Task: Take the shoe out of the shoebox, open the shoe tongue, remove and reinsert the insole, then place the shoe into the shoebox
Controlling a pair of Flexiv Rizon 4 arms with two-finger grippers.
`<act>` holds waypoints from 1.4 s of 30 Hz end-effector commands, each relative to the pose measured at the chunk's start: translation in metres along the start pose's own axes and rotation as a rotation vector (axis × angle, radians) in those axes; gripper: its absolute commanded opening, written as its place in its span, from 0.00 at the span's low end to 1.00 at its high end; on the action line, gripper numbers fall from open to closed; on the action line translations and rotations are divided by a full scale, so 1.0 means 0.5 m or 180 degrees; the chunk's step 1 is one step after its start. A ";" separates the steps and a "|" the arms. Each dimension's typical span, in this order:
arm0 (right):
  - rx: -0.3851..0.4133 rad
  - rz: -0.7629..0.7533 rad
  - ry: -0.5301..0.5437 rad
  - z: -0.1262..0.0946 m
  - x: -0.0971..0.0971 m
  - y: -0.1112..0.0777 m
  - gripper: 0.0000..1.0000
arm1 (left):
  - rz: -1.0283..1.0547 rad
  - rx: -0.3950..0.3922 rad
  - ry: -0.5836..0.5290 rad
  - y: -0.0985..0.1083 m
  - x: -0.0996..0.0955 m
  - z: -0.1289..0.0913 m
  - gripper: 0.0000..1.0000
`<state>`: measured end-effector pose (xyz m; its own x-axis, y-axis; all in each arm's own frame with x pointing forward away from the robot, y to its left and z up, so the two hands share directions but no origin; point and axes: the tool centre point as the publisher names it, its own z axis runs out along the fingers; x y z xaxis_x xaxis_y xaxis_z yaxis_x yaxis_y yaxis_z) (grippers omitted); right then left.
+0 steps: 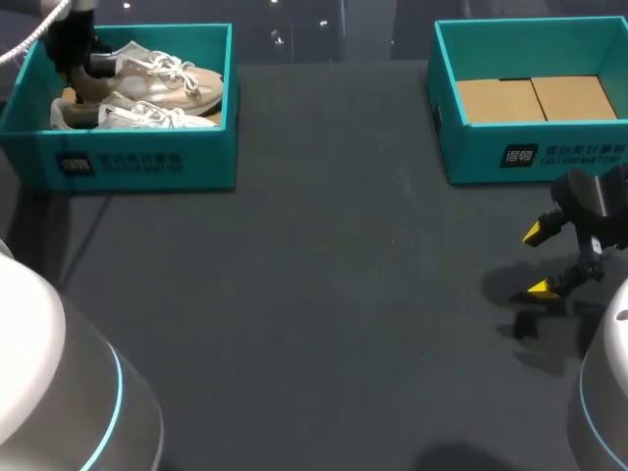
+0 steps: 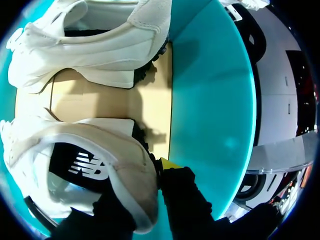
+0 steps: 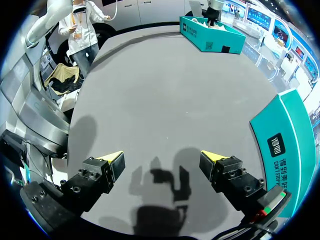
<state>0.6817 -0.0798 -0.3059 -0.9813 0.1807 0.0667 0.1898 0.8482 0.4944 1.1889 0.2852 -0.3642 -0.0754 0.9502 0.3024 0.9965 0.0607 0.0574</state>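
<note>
Nearest me and well apart from the left shoebox [image 1: 147, 162], the right gripper [image 3: 161, 159] hangs over the dark table [image 1: 314, 294], fingers spread wide and holding nothing. Inside that shoebox the left gripper [image 2: 145, 180] pinches the heel of the back shoe [image 2: 125, 155], one finger inside its collar, one outside; the second shoe [image 2: 100, 45] lies just in front

White arm links [image 1: 49, 383] with cyan rings [image 1: 117, 392]. Black fingers [image 3: 95, 177] with yellow tips [image 3: 114, 158]. Thin white cable [image 1: 34, 34] on the left arm.
</note>
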 end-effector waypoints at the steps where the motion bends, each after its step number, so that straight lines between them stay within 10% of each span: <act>1: 0.0009 0.0003 -0.0008 0.000 0.003 0.001 1.00 | -0.0015 0.0048 -0.0006 0.015 -0.004 0.011 0.27; 11: 0.0009 0.0003 -0.0008 0.000 0.003 0.001 1.00 | -0.0132 0.0013 -0.0197 0.018 0.017 -0.024 0.50; 18: 0.0009 0.0003 -0.0008 0.000 0.003 0.001 1.00 | -0.0127 -0.0105 -0.0464 0.002 0.031 -0.128 1.00; 42: 0.0009 0.0003 -0.0008 0.000 0.003 0.001 1.00 | 0.0009 0.0219 -0.0704 -0.238 0.073 -0.280 1.00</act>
<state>0.6817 -0.0797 -0.3059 -0.9813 0.1805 0.0668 0.1897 0.8483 0.4944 1.0974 0.2738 -0.2340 -0.0699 0.9943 0.0804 0.9957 0.0745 -0.0557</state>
